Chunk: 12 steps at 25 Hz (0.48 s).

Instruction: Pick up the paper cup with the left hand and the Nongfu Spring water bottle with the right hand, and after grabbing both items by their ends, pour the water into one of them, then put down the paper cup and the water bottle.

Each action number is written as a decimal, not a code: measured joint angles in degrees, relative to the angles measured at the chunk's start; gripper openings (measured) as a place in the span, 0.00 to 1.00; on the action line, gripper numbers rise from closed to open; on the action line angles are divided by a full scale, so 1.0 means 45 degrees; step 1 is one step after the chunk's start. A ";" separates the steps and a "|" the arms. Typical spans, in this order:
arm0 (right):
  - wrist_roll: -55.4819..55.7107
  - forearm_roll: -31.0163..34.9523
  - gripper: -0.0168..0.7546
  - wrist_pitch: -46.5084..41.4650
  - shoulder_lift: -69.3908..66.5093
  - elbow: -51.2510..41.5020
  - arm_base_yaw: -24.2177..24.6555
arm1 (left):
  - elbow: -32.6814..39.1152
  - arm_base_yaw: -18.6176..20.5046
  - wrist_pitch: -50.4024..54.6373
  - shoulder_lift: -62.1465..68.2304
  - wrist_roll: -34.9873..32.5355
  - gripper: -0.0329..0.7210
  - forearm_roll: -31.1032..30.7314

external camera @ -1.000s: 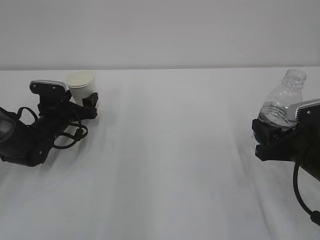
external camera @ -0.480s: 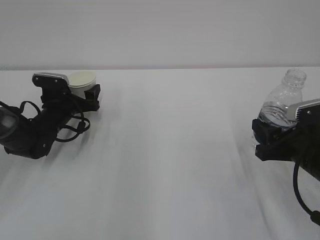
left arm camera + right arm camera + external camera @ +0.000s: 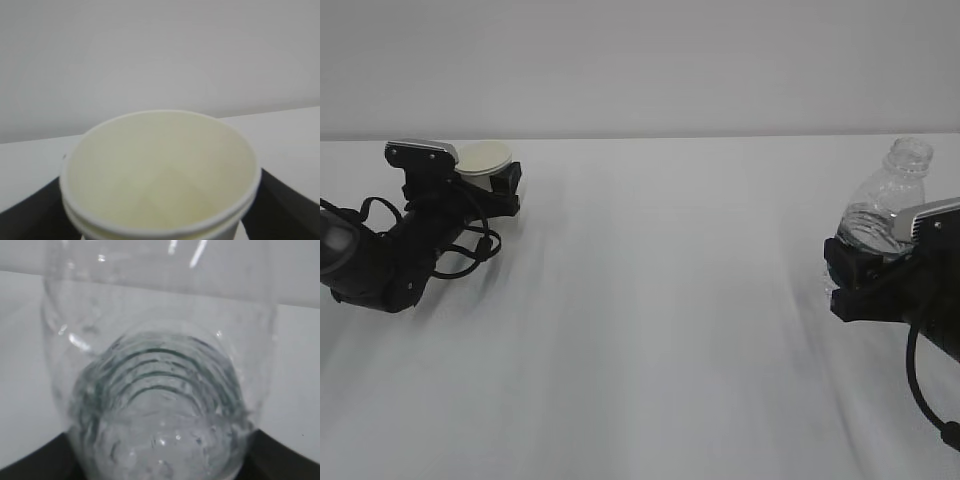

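Now left gripper (image 3: 498,190) is open around white paper cup (image 3: 483,157) (cream inside); right gripper (image 3: 848,277) grasps clear capless bottle (image 3: 886,203).

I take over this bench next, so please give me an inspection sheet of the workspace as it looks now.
Surface: white table, bare between the arms.
Paper cup: between the left claw fingers, inside looks dry in the wrist view.
Water bottle: uncapped, upright, in the right claw, water in its lower part.
Clutter: nothing seen.
Claws: left around the cup, right closed on the bottle.
Cables: loose black loops by the left arm; one cable under the right arm.
Surroundings: plain pale wall.
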State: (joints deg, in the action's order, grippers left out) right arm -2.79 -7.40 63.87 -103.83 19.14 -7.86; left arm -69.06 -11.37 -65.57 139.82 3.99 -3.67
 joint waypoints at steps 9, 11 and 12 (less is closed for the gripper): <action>0.0000 0.0000 0.57 0.0000 0.0000 0.0000 0.0000 | 0.0000 0.0000 0.0079 0.0031 0.0202 0.90 0.0000; 0.0000 0.0000 0.57 0.0000 0.0000 0.0000 0.0000 | 0.0000 0.0000 0.0079 0.0079 0.0229 0.90 0.0000; 0.0000 0.0000 0.57 0.0000 0.0000 0.0000 0.0000 | 0.0000 0.0000 0.0079 0.0139 0.0253 0.90 0.0000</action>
State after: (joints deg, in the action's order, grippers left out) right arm -2.79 -7.40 63.87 -103.83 19.14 -7.86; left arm -69.06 -11.37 -65.21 140.44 5.13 -3.67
